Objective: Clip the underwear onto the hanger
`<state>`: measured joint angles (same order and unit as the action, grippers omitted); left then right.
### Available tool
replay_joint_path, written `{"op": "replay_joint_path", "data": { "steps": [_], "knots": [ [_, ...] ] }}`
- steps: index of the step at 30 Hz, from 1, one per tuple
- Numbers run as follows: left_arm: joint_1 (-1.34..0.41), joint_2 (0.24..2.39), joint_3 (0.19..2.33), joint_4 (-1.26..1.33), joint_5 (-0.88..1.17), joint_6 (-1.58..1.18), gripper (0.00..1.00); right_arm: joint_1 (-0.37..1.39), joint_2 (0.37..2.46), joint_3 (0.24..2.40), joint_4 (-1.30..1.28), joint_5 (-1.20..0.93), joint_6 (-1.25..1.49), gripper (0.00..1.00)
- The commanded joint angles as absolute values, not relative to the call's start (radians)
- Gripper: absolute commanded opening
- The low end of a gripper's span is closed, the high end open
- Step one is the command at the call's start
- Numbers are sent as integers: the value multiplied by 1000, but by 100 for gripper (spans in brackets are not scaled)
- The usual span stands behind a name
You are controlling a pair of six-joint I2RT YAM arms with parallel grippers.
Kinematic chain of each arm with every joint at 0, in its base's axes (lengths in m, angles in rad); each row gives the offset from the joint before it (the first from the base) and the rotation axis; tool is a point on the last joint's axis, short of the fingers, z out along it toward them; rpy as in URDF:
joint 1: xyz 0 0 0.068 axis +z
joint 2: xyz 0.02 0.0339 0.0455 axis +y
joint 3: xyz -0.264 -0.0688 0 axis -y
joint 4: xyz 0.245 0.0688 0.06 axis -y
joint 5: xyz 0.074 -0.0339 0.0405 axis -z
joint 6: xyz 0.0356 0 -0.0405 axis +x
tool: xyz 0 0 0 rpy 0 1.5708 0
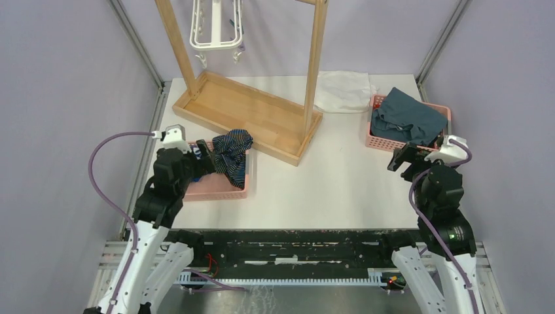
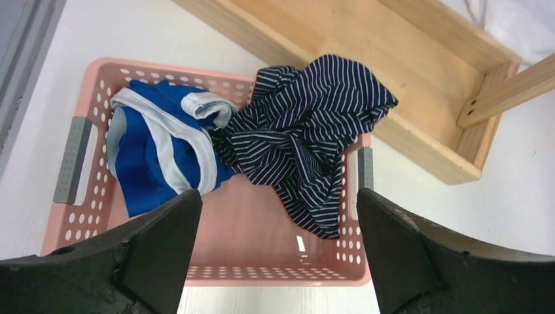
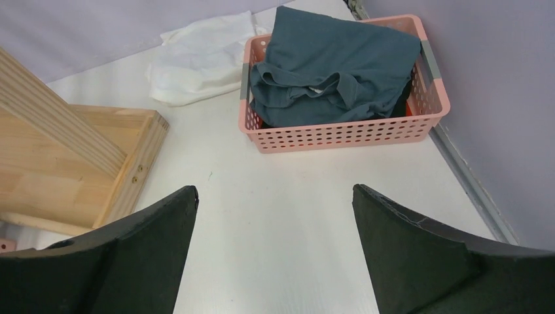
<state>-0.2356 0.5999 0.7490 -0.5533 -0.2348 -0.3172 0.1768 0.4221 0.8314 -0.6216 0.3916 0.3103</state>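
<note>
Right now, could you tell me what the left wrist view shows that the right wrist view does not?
Only the left wrist view shows the left basket holding the underwear and a blue-and-white garment. Only the right wrist view shows the right basket holding a teal cloth, with a white cloth to the left of it on the table. Both show the wooden rack base, the white table and an open gripper: the left gripper in the first, the right gripper in the second.
</note>
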Motion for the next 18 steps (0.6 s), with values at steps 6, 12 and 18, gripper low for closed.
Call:
{"op": "replay_joint_path", "data": {
  "steps": [6,12,18],
  "knots": [
    [-281,740,896,-693,-264,-345,98,110,518,1008,-708,289,379,99],
    [-292,730,899,-642,-271,-358,99,94,553,1007,-727,175,421,100],
    [-295,809,928,-560,-184,-373,99,88,601,990,-779,88,434,100]
  ]
}}
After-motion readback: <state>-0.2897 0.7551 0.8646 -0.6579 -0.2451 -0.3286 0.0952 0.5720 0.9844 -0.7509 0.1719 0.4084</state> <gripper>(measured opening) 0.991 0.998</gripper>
